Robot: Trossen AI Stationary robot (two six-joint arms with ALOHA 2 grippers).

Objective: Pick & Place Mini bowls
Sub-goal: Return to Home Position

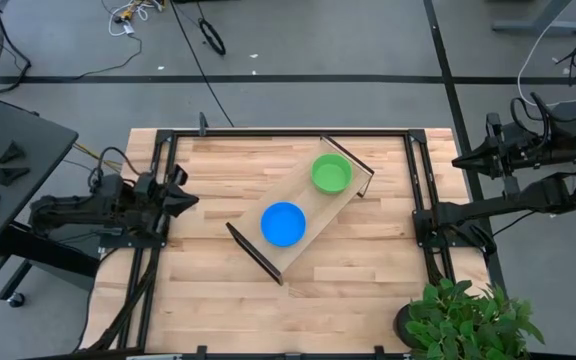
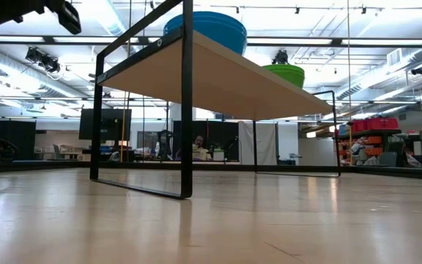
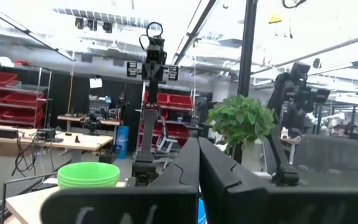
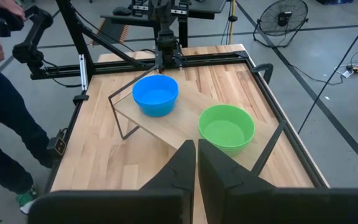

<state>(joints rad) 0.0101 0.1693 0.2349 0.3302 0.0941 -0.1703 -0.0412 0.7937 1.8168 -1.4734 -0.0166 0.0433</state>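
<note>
Blue bowls (image 1: 283, 223), green bowls (image 1: 331, 173) on shelf (image 1: 308, 200): likely light, stiff, slick plastic, best pinched at rim; left end effector (image 1: 194, 198), right end effector (image 1: 457, 160) closed, empty.

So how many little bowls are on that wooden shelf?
2 show: the blue bowl at the shelf's end nearer the left arm, the green bowl at its end nearer the right arm. Others may be nested underneath.
</note>
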